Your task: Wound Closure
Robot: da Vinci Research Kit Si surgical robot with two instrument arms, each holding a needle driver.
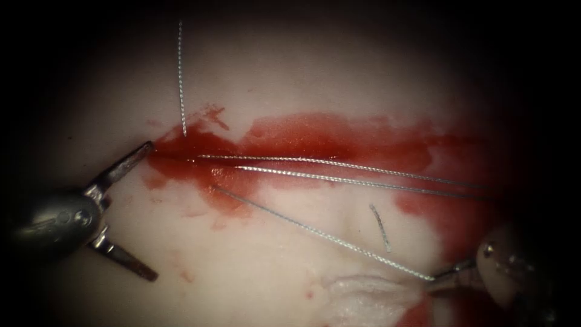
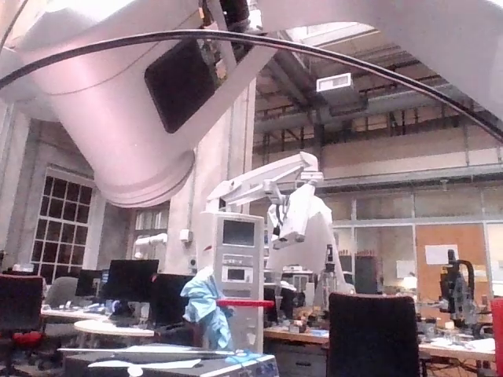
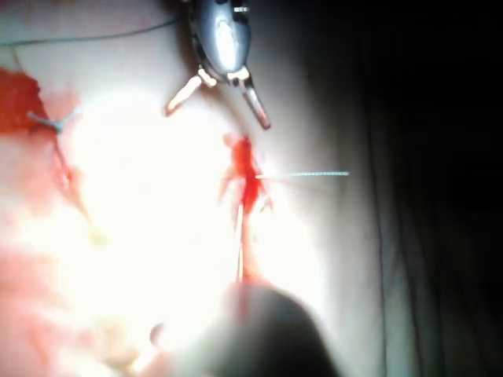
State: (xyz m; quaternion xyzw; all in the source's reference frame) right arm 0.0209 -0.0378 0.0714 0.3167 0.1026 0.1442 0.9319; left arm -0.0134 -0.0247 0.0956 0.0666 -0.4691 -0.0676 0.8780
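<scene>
The left tool (image 1: 142,212) stood with jaws wide, holding nothing, at the cut's (image 1: 181,156) left end. The right tool (image 1: 451,280) gripped the thread (image 1: 327,235) over bare tissue (image 1: 272,254); 3 strands ran rightward.

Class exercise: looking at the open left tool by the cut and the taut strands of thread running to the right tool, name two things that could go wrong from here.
1. The left arm's silver needle driver has its jaws wide open, holding nothing, one tip at the left end of the red, fluid-filled cut; it might nick the pale tissue.
2. The right arm's tool appears to hold the thin braided grey thread; pulling harder might tear the tissue.
</scene>
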